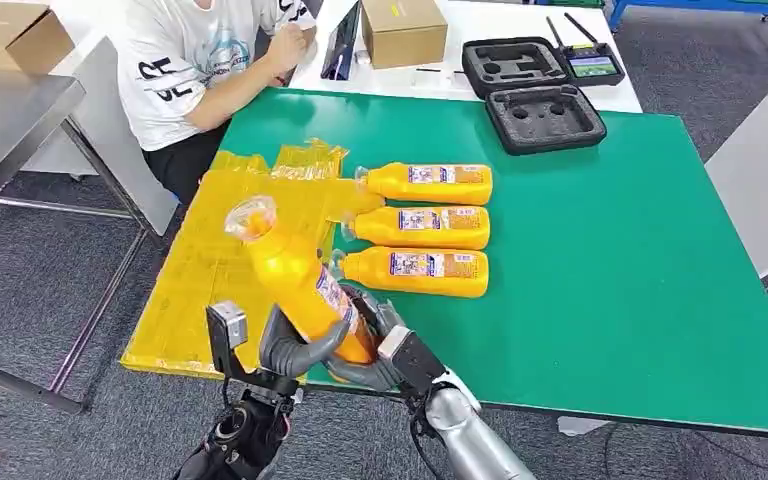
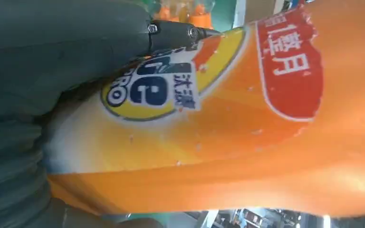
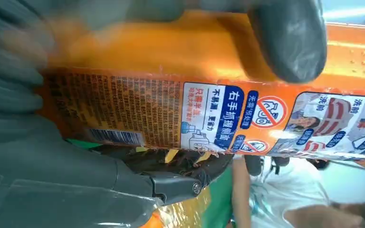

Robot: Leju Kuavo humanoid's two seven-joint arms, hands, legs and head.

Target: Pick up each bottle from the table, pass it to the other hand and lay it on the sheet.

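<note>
An orange bottle [image 1: 295, 275] with a clear cap stands tilted above the table's front edge, its cap leaning over the yellow sheet [image 1: 210, 270]. My right hand [image 1: 385, 355] grips its lower end, and my open left hand rests against it from the opposite side. Close up, the left hand [image 2: 52, 57] lies over the bottle's label [image 2: 247, 142]. In the right wrist view the right hand [image 3: 52, 180] wraps the bottle [image 3: 171, 109], one of its fingers [image 3: 290, 42] curled across it. Three more orange bottles [image 1: 425, 183] [image 1: 420, 227] [image 1: 415, 270] lie side by side on the green table [image 1: 610, 260], necks toward the sheet.
A person in a white T-shirt [image 1: 200, 70] sits at the table's far left corner. Two black foam cases [image 1: 515, 65] [image 1: 545, 118], a controller [image 1: 592, 65] and a cardboard box [image 1: 402, 30] sit at the back. A grey table [image 1: 10, 120] stands to the left.
</note>
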